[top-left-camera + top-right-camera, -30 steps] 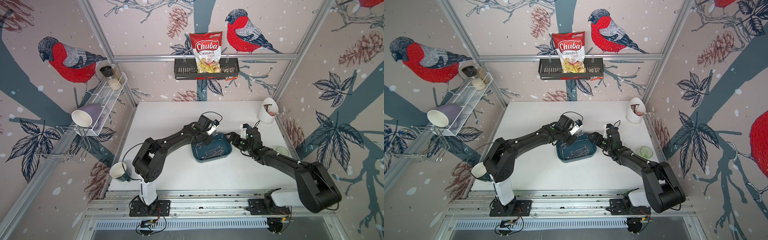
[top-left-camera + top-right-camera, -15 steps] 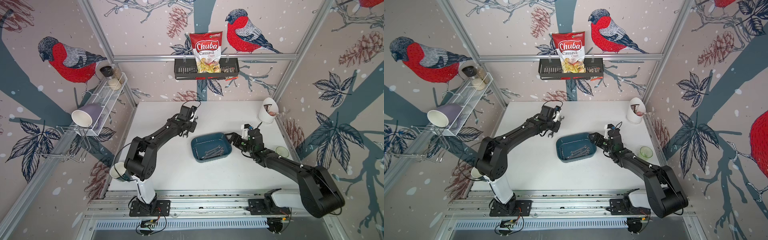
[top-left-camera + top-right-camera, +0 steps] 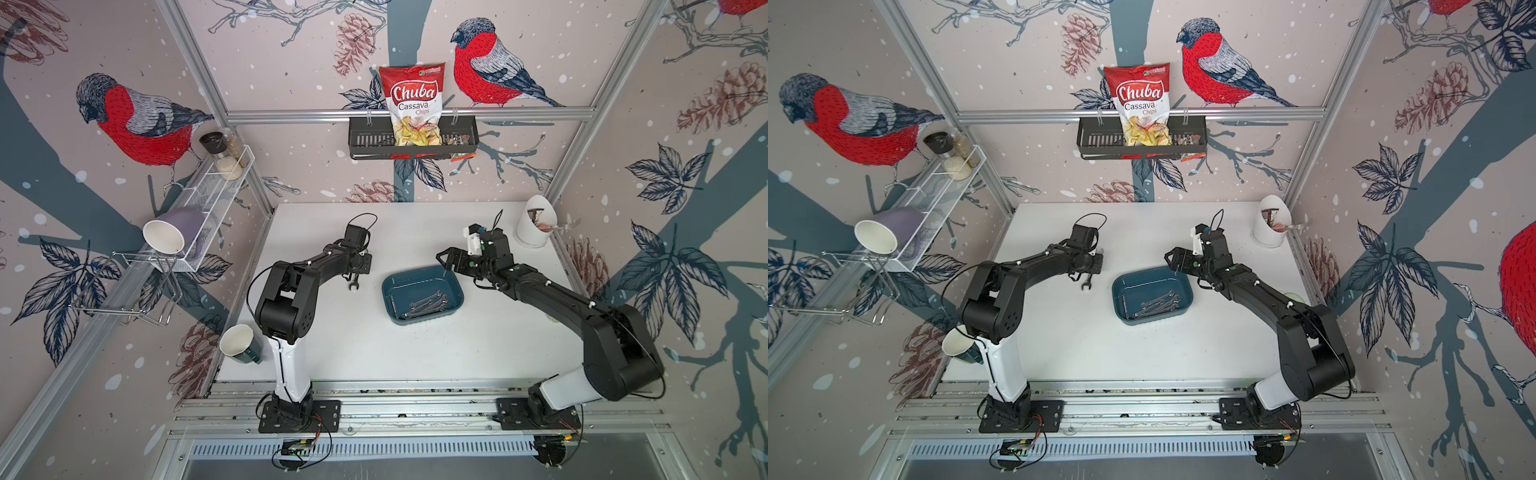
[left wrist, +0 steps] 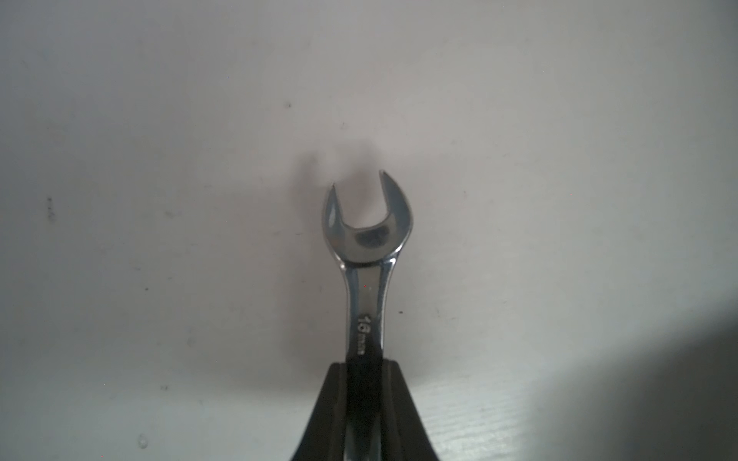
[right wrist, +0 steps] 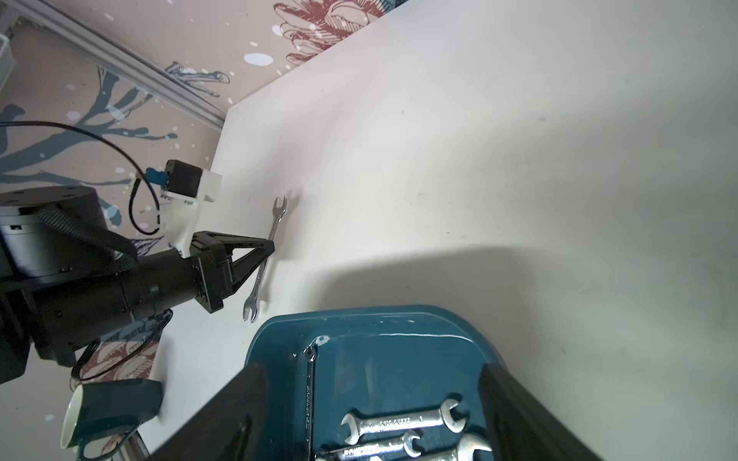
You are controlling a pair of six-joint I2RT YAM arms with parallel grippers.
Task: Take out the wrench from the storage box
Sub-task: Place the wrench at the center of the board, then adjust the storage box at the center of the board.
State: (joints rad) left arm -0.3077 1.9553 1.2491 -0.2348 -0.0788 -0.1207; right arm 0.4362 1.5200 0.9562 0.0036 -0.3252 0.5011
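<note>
Now your wrench (image 5: 264, 256) is out of the storage box (image 3: 422, 293), pinched mid-shaft in the left gripper (image 5: 268, 250), whose fingers are clamped tight on it over the white table (image 3: 415, 353) just to the box's left side (one open end points down toward the tabletop). Several more wrenches (image 3: 428, 306) lie inside the box. Your right gripper (image 3: 446, 262) hovers spread wide and empty over the box's far right corner.

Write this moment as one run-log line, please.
left gripper: shut on wrench | right gripper: open | storage box: more wrenches inside
</note>
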